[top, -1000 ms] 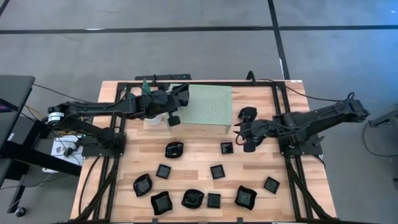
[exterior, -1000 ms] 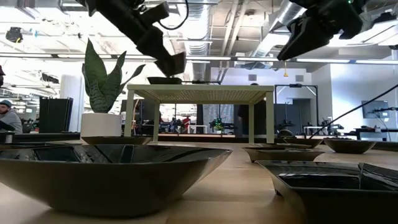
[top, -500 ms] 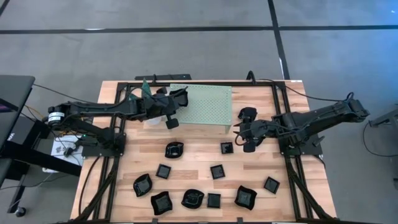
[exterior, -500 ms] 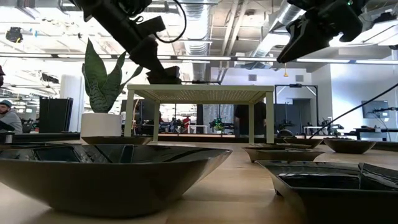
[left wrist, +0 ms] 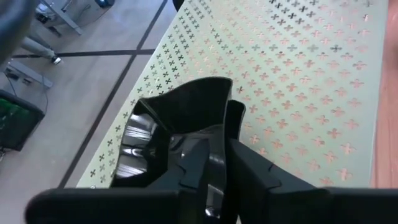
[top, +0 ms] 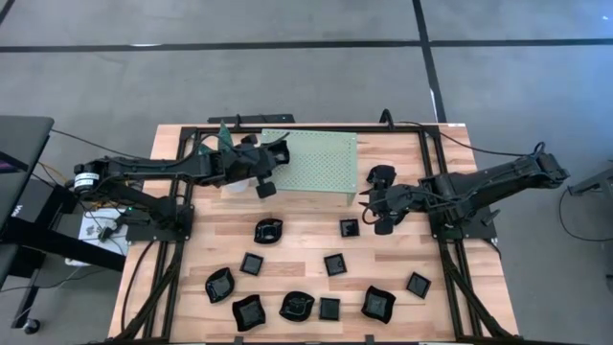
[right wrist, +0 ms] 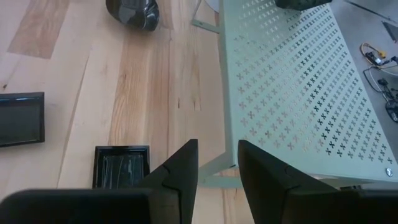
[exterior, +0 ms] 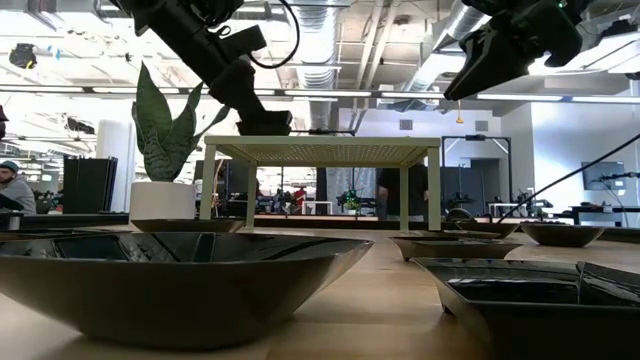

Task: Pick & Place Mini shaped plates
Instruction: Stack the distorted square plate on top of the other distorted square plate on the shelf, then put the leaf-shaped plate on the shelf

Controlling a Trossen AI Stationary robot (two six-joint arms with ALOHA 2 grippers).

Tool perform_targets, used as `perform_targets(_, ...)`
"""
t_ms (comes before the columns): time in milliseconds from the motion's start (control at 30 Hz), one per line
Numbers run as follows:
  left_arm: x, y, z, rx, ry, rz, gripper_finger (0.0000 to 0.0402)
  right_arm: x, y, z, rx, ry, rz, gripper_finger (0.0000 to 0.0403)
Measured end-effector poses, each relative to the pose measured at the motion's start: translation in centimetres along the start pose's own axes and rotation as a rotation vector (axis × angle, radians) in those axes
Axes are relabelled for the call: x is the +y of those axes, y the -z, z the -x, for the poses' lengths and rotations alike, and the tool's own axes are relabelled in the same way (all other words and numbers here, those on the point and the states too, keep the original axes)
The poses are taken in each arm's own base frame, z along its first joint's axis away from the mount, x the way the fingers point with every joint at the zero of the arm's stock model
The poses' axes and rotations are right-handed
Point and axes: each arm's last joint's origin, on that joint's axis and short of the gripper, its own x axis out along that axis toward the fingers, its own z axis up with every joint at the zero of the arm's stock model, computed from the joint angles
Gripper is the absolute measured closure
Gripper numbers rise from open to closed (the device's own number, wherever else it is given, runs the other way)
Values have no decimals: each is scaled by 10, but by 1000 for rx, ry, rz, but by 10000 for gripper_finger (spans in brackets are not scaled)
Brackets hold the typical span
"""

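My left gripper (top: 277,150) is opening on a glossy black wavy-rimmed mini plate (left wrist: 177,121) over the far left corner of the pale green perforated stand (top: 321,161). The low view shows that plate (exterior: 262,124) right at the stand's top. My right gripper (top: 368,202) hovers open and empty off the stand's right near corner, above a square plate (right wrist: 121,167). Several more black plates lie flat on the near half of the table, for instance a lobed one (top: 268,230) and a square one (top: 334,264). My left gripper is letting go of the plate's raised rim (left wrist: 214,109), one finger (left wrist: 199,158) inside the dish and the other (left wrist: 239,121) outside it. The fingers come slanting down from the table's left. The plate sits tilted in the hold, low over the stand's top; whether it rests there I cannot tell.
A potted plant in a white pot (exterior: 160,200) stands just left of the stand, under my left arm. Another dark plate (top: 381,175) lies by the stand's right side. Black frame rails (top: 445,278) run along both table sides. Bare wood (top: 306,235) shows between stand and plates.
My left gripper has come down with the plate toward the stand's top near its far left corner, shifting a little toward the table's left. It has started to let go of the plate.
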Motion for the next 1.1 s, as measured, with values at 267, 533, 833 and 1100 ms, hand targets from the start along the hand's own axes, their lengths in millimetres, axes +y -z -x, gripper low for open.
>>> perform_targets(267, 1, -8, 1, -73, -20, 0, 320, 0, 0, 0, 0, 0, 0, 294)
perform_targets(533, -11, -13, 6, -113, 15, -19, 320, 0, 0, 0, 0, 0, -1, 294)
perform_targets(833, -46, -22, 23, -182, 132, -21, 320, 0, 0, 0, -1, -1, -23, 294)
perform_targets(1100, -88, -27, 49, -231, 419, 74, 320, 0, -2, 0, -22, -1, -57, 294)
